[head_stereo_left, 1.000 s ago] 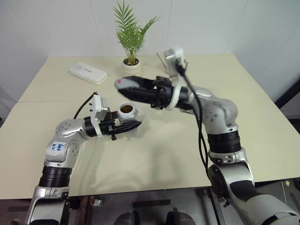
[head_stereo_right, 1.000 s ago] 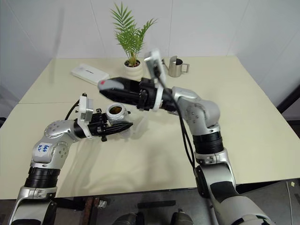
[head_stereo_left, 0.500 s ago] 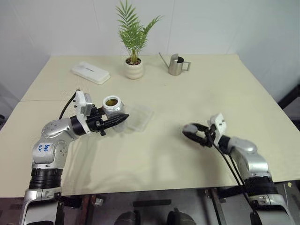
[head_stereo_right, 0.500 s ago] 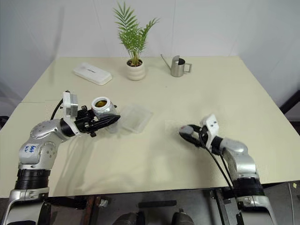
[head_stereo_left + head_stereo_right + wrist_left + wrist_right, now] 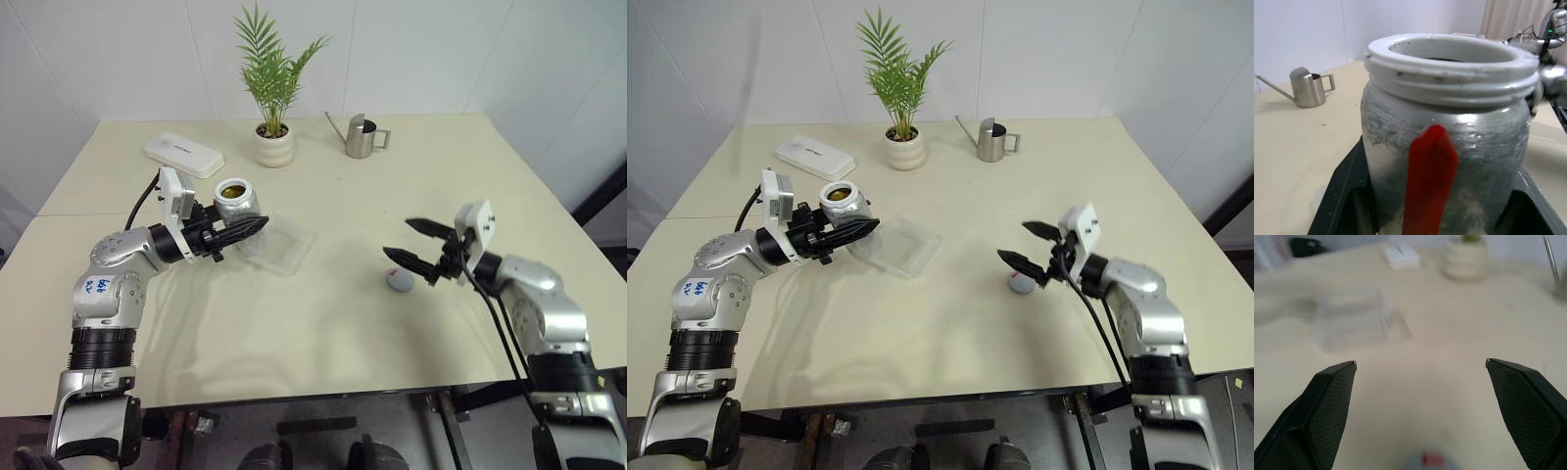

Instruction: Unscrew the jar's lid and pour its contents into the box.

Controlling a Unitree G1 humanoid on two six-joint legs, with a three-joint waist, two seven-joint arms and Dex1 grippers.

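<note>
My left gripper [image 5: 245, 227] is shut on the jar [image 5: 235, 201], a silvery cylinder with a red stripe [image 5: 1431, 182]. It holds the jar upright above the table, just left of the box [image 5: 281, 245]. The jar's mouth is uncovered, and a brownish patch of contents [image 5: 232, 192] shows inside. The box is a shallow clear tray at mid-table. The lid [image 5: 399, 280], grey with a red mark, lies on the table at the right. My right gripper [image 5: 402, 239] hangs open just above it, fingers [image 5: 1332, 401] wide apart with nothing between them.
At the back of the table stand a potted plant [image 5: 273, 145], a steel watering can [image 5: 361, 137] and a flat white case [image 5: 183, 154]. The table's front edge [image 5: 294, 387] runs below both arms.
My right gripper swung down and to the right with the lid, opened and let it go; the lid now lies on the table. My left gripper lifted the jar slightly.
</note>
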